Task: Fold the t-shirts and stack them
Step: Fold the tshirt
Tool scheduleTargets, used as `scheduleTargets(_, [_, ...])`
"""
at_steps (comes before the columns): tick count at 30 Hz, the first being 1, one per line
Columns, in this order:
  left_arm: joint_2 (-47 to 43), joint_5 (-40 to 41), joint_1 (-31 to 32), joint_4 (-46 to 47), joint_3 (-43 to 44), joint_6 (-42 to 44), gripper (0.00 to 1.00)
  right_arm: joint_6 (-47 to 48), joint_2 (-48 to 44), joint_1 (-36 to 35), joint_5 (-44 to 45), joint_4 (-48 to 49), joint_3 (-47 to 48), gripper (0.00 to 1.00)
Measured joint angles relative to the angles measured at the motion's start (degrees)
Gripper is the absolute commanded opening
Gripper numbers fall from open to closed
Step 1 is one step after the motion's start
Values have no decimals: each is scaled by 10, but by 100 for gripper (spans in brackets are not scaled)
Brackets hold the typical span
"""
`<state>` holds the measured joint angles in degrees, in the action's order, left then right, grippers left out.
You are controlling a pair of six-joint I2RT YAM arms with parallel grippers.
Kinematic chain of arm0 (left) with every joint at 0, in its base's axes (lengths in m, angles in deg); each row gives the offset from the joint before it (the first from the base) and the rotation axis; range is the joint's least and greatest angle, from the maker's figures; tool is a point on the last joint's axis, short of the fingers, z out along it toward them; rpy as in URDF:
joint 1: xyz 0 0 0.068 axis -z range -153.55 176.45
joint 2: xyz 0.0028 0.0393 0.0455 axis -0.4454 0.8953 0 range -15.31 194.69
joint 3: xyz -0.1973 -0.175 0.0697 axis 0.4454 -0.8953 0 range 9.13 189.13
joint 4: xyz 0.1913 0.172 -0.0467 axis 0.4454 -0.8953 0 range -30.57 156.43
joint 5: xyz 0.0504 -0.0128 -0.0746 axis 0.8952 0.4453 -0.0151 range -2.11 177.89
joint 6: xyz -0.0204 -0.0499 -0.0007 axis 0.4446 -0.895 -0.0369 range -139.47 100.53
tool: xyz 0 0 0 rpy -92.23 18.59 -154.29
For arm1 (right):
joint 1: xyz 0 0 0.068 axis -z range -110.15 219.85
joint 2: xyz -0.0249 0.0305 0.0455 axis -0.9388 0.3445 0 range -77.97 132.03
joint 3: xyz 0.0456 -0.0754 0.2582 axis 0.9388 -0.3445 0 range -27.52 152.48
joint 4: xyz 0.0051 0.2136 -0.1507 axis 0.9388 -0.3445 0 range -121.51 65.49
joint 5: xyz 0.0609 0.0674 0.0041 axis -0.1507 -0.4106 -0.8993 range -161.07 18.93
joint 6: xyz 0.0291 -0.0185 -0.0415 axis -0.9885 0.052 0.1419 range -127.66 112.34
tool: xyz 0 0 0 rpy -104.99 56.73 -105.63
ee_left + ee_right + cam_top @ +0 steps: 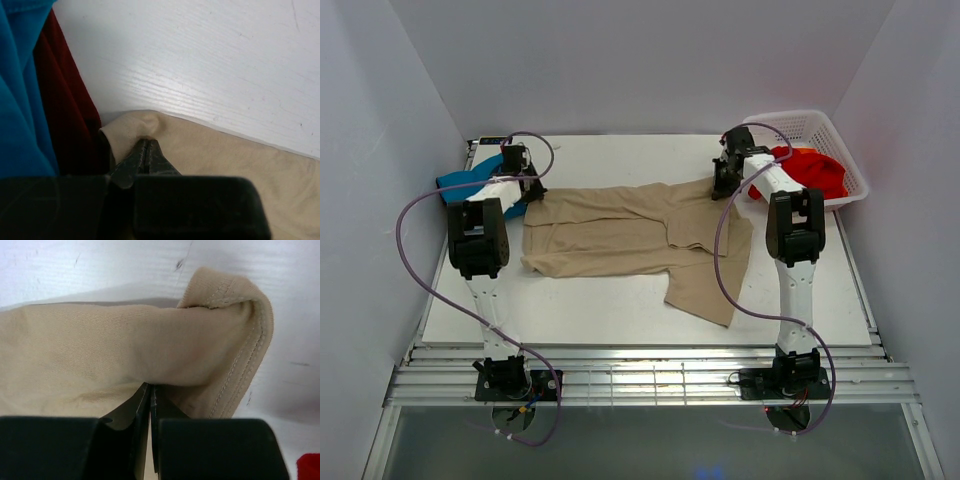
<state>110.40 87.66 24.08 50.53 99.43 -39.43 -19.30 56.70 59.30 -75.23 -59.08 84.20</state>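
The table (620,310) carried the tan shirt (620,235), spread between the left gripper (145,147) and the right gripper (150,390). The basket (820,130), holding the red shirt (815,172), sat just right of the right fingers. The teal shirt (20,90) and the dark red shirt (65,115) lay just left of the left fingers. Each gripper's fingers were clamped on a far corner of the tan shirt.
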Motion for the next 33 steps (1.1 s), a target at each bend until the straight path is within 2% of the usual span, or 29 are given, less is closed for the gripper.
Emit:
scheduleTargets(8, [47, -3, 3, -3, 71, 2, 0, -17, 54, 38, -1, -19, 92, 8])
scheduleTargets(19, [98, -52, 14, -6, 150, 27, 0, -19, 66, 64, -12, -16, 111, 8])
scheduleTargets(20, [103, -55, 18, -3, 156, 32, 0, -18, 66, 64, -16, -10, 108, 9])
scheduleTargets(24, [110, -62, 43, 5, 169, 52, 0, -11, 32, 67, -33, 62, 37, 25])
scheduleTargets(26, [109, -62, 57, 5, 170, 59, 4, 0, 1, 67, -33, 94, -13, 29])
scheduleTargets(28, [99, -55, 72, 8, 161, 70, 16, 14, -37, 66, -29, 117, -56, 34])
scheduleTargets(30, [61, -37, 86, 14, 116, 79, 23, 32, -89, 62, -16, 137, -100, 38])
scheduleTargets(32, [-7, -11, 101, 21, 48, 83, 33, 48, -155, 56, 1, 155, -143, 39])
scheduleTargets(33, [-50, 3, 108, 23, 8, 87, 35, 57, -191, 50, 11, 160, -161, 39])
